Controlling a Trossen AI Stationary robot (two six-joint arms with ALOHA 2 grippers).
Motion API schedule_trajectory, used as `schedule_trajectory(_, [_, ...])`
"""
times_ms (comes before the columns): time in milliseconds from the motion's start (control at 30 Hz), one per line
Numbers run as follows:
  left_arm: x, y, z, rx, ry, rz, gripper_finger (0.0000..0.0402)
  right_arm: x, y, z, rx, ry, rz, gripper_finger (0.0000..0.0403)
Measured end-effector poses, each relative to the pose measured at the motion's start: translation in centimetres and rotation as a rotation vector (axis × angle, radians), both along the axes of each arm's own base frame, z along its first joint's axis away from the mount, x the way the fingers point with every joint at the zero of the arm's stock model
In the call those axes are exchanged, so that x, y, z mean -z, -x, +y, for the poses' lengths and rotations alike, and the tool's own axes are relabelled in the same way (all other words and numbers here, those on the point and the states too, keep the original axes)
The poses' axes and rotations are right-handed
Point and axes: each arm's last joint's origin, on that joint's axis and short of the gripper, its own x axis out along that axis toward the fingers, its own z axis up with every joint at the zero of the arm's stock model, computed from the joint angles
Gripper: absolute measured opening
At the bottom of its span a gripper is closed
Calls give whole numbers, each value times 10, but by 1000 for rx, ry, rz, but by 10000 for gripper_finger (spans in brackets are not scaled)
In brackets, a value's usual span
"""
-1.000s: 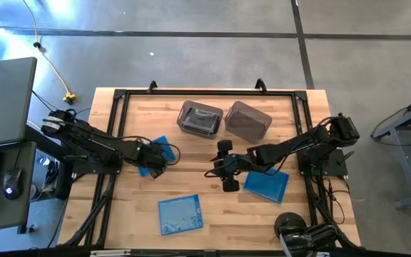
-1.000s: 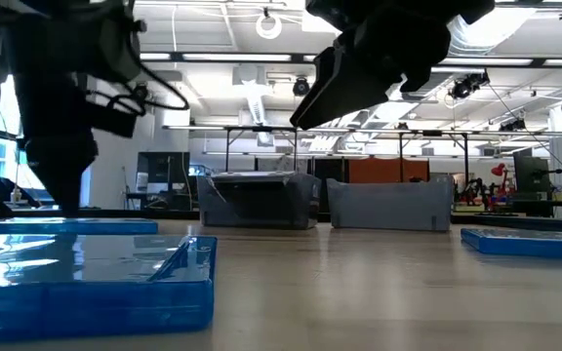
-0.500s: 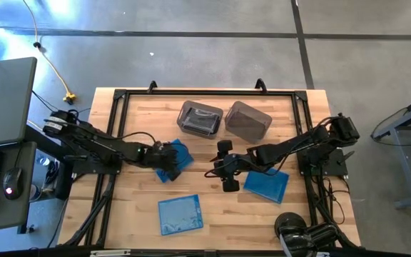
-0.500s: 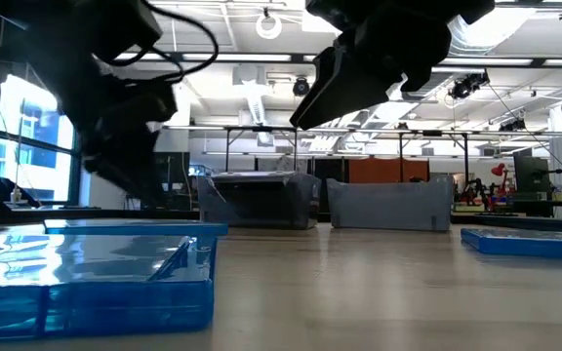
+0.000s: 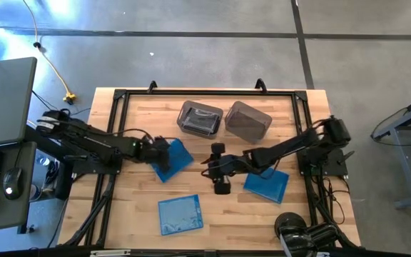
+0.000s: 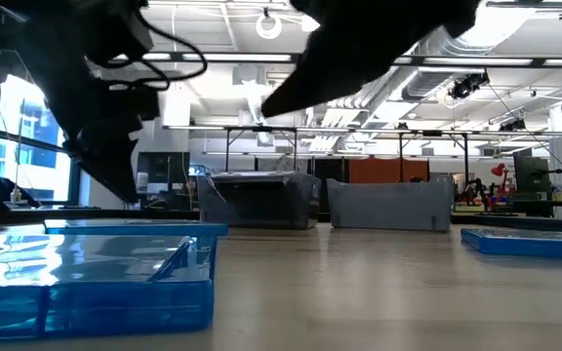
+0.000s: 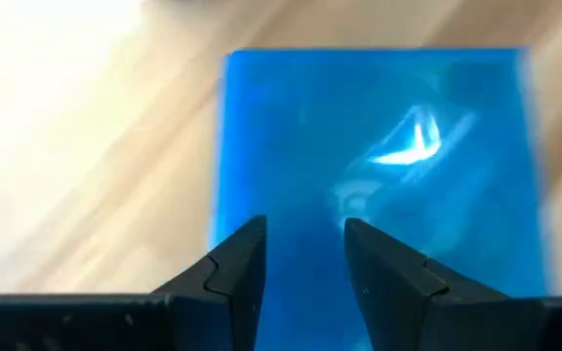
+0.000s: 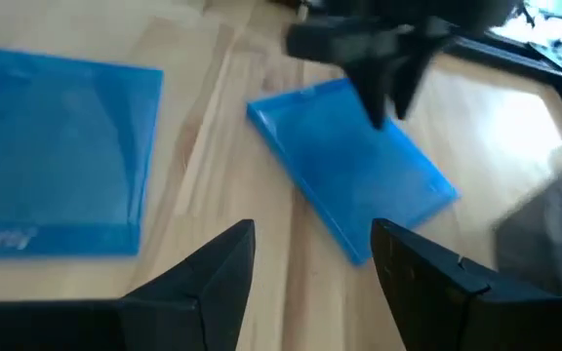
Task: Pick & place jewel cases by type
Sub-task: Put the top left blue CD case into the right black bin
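Three blue jewel cases lie flat on the wooden table. One lies left of centre (image 5: 175, 158), a cloud-patterned one near the front edge (image 5: 180, 214), and one at the right (image 5: 266, 185) under my right arm. My left gripper (image 5: 160, 150) is open, its fingers slanting down over the left-of-centre case (image 7: 379, 146) near its left edge. My right gripper (image 5: 216, 170) stands open above bare wood between the cases, with nothing between its fingers (image 8: 310, 263). My left gripper's fingertips (image 8: 388, 115) hover a little above the blue case (image 8: 359, 185), near its left edge. They slant down from the table's left. Nothing is between the fingers. The tips do not touch the case.
Two translucent grey bins stand side by side at the table's far middle, the left one (image 5: 200, 118) darker inside than the right one (image 5: 247, 120). A black frame rail (image 5: 205, 93) runs round the table. Bare wood lies between the cases.
The left-of-centre blue case has slid toward the table's right and then stayed put. My left gripper has tipped and edged toward the table's right, uncovering most of the case. My right gripper has tipped further down and edged toward the table's left.
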Motion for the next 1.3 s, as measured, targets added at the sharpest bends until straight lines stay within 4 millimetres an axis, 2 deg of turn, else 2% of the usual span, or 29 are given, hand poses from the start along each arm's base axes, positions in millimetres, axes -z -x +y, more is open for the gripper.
schedule_trajectory(100, [1,2,13,-17,54,45,137,21,-12,-1,22,-6,-21,204])
schedule_trajectory(233, [2,1,32,43,135,81,138,44,-24,-5,26,-49,-36,204])
schedule_trajectory(433, [2,3,62,117,274,69,155,57,-32,-17,57,-119,-73,204])
schedule_trajectory(600, [2,9,84,98,314,51,191,66,-38,-31,199,-229,-113,204])
schedule_trajectory(700, [2,12,93,75,336,44,210,75,-40,-35,211,-261,-103,204])
schedule_trajectory(867, [6,16,99,69,474,27,220,90,-47,-29,205,-269,-96,204])
schedule_trajectory(1067, [13,13,98,70,578,29,221,88,-63,-19,253,-299,1,204])
schedule_trajectory(1300, [25,9,99,51,644,72,221,84,-66,-19,339,-348,107,204])
